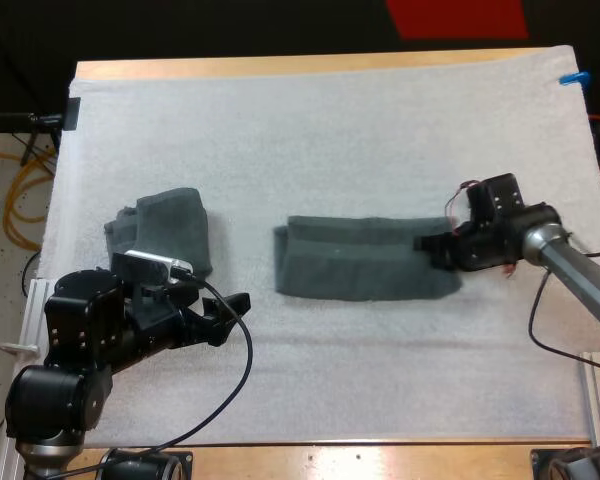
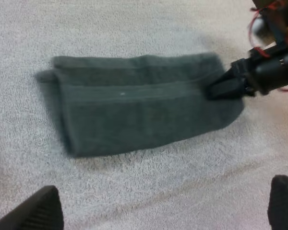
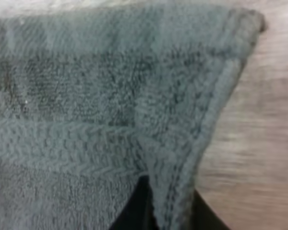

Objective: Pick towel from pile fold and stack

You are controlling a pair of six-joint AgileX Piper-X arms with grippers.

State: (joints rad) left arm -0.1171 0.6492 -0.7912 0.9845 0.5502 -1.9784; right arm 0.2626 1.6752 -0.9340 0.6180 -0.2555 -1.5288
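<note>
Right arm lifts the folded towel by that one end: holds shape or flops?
Likely flops: the folded towel is soft terry and its layers lie loose, so they may unfold and hang. Probably light: the right gripper pinches only a thin hem. Unlikely to slip, since the weave looks rough, though it may drag on the mat.

Two dark grey-green towels are here, a crumpled towel (image 1: 165,235) and a folded towel (image 1: 355,258), with one white mat (image 1: 330,150), one wooden desk (image 1: 380,460) and two grippers, the left gripper (image 1: 232,320) and the right gripper (image 1: 430,250).
</note>
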